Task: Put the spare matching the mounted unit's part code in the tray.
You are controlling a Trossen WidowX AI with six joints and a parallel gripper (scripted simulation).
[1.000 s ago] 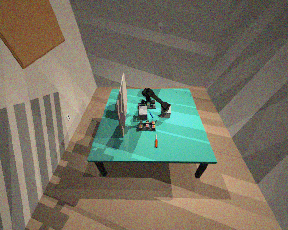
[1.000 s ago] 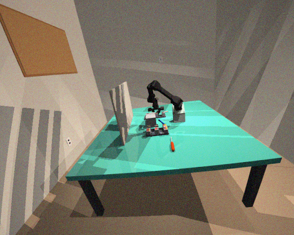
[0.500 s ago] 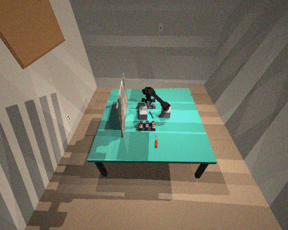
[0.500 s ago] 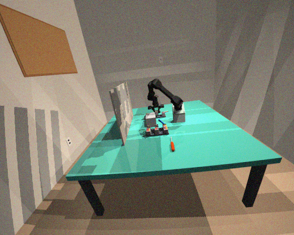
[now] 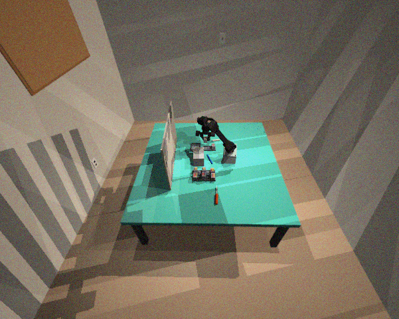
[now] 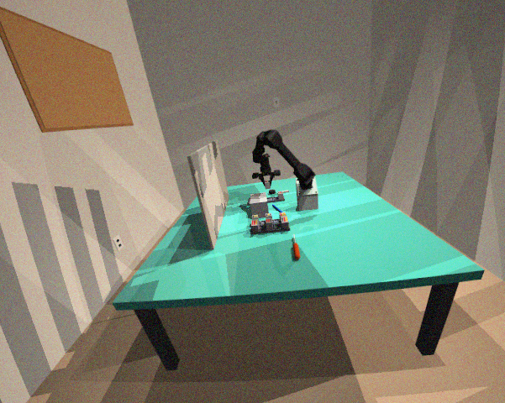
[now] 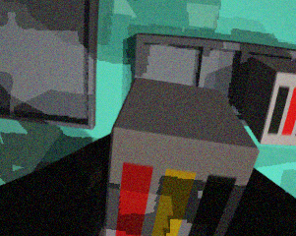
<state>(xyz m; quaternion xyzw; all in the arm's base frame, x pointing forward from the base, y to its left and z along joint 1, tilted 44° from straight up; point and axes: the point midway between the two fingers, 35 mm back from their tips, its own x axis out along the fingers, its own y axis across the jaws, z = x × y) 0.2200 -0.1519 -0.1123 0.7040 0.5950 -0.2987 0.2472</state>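
Observation:
My gripper [image 5: 205,140] [image 6: 267,186] is shut on a grey block-shaped spare [image 7: 182,110] with red, yellow and black stripes, and holds it above the back rack [image 5: 208,148] [image 7: 172,40]. Another spare [image 7: 290,108] with black and red stripes stands in this rack at the right. Left of the rack in the wrist view is a grey tray [image 7: 91,88]. The front rack [image 5: 203,179] [image 6: 270,231] bears three units with coloured labels. I cannot tell which unit is the mounted one, nor read its back.
A grey box [image 5: 198,160] [image 6: 258,206] stands between the racks. A tall pale panel [image 5: 169,147] [image 6: 211,191] stands at the left. A blue pen [image 5: 210,159] [image 6: 278,208] lies near the box, and an orange-handled screwdriver [image 5: 216,198] [image 6: 296,251] lies in front. The arm's base is at the right.

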